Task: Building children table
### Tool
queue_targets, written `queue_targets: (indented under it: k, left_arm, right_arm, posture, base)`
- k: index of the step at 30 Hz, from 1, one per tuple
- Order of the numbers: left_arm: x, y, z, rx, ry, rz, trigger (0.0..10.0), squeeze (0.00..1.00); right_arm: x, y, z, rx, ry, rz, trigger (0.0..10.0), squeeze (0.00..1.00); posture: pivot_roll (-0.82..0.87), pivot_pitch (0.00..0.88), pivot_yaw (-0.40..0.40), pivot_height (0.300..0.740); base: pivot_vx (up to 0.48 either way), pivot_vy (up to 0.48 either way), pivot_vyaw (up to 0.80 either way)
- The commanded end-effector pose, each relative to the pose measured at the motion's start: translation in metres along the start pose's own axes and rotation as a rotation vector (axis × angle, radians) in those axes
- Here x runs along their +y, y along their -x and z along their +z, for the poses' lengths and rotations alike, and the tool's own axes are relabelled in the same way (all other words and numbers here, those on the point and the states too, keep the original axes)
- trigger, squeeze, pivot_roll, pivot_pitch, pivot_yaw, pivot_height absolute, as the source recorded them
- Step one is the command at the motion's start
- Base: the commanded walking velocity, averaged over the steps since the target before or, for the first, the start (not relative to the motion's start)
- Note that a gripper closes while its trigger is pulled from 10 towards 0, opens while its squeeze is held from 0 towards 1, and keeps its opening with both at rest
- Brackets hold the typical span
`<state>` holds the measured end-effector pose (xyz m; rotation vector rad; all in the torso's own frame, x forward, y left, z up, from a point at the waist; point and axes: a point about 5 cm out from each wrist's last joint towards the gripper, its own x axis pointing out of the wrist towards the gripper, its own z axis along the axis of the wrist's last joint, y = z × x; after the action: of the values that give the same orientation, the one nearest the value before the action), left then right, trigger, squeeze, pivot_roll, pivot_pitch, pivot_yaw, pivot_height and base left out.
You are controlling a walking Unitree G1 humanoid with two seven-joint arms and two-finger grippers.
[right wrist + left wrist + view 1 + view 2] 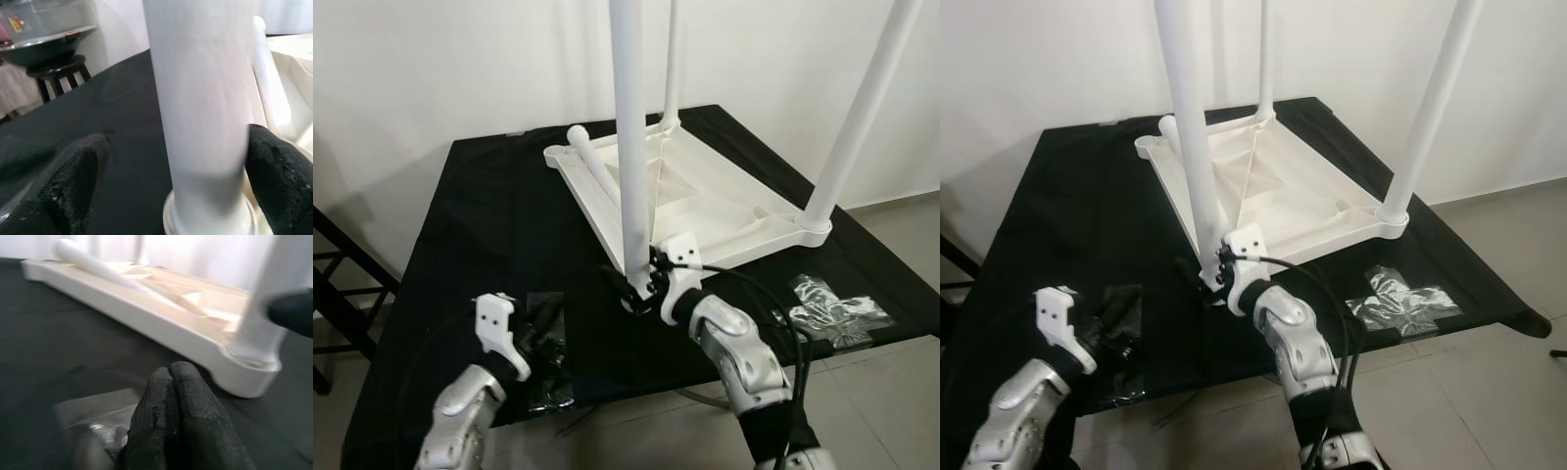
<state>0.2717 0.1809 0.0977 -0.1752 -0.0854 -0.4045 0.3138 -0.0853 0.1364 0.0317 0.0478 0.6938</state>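
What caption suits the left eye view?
Right gripper straddles an upright leg of the upside-down white table.

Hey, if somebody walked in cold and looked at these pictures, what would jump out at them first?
Probably the white tabletop lying upside down on the black cloth, three legs standing up from its corners and a loose leg lying across it. Next, the right gripper at the base of the near leg, one black finger on each side. The left gripper hovers low beside it, fingers together, over a clear bag.
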Motion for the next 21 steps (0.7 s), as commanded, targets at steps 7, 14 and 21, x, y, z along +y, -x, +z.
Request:
queue_targets:
  k: [7, 14, 21]
  left_arm:
    - [0.013, 0.025, -0.005, 0.076, 0.011, 0.218, 10.0, 0.0]
    - [-0.003, 0.036, -0.018, 0.115, 0.019, 0.21, 10.0, 0.0]
    - [-0.021, 0.037, -0.021, 0.134, 0.034, 0.217, 10.0, 0.0]
  right_arm:
    - [0.014, 0.043, -0.025, 0.015, -0.013, -0.005, 10.0, 0.0]
    - [0.01, 0.048, -0.022, -0.011, -0.011, -0.1, 10.0, 0.0]
    - [0.006, 0.049, -0.013, -0.053, 0.12, -0.171, 10.0, 0.0]
  posture:
    - [-0.05, 0.0, 0.074, 0.74]
    - [-0.06, 0.0, 0.083, 0.74]
    - [-0.05, 0.0, 0.063, 0.74]
  base:
    - [0.0, 0.0, 0.0]
    - [0.146, 0.0, 0.0]
    - [0.336, -0.334, 0.0]
